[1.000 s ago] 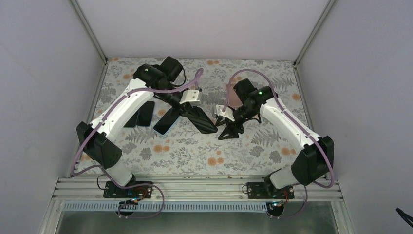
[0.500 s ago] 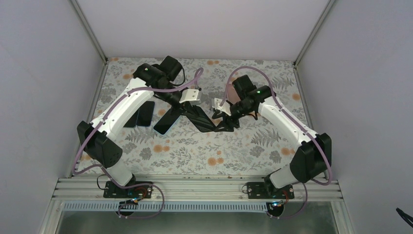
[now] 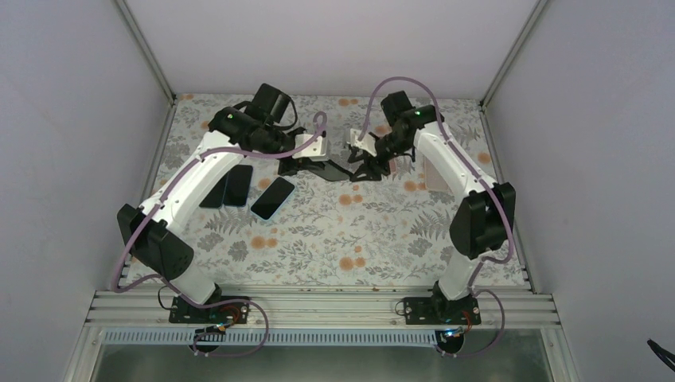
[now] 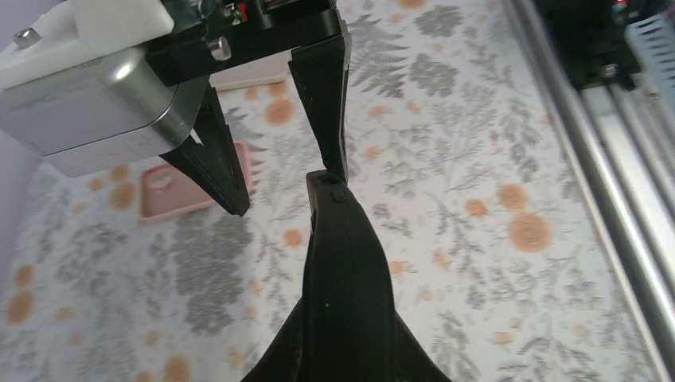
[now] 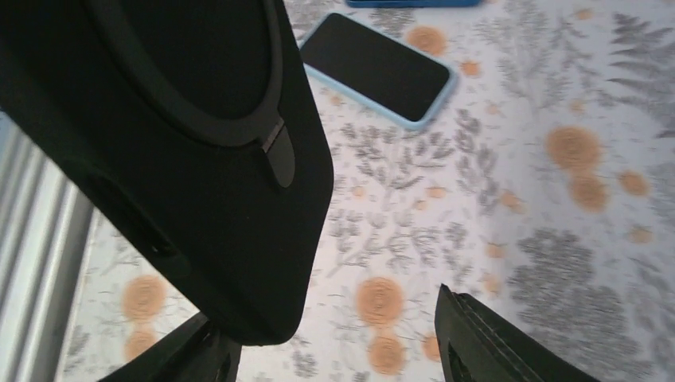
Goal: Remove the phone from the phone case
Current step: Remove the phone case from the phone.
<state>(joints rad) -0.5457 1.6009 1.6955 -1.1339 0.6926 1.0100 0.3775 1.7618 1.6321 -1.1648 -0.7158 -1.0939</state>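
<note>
One case (image 4: 346, 294): left gripper (image 3: 306, 166) clamps, right gripper (image 3: 362, 169) gapes.

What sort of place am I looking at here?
Most likely a robot lab test booth, not a home or shop: two robot arms bolted to a metal rail, plain pale walls closing in a flower-patterned table, and phones plus a pink case laid out on it.

The bench (image 3: 318, 239) had a pale surface printed with grey ferns and orange blossoms. The phone case (image 5: 183, 119) was plain black. A phone (image 5: 378, 68) showed a black screen rimmed in light blue, and a second case (image 4: 179, 187) was dusty pink.
</note>
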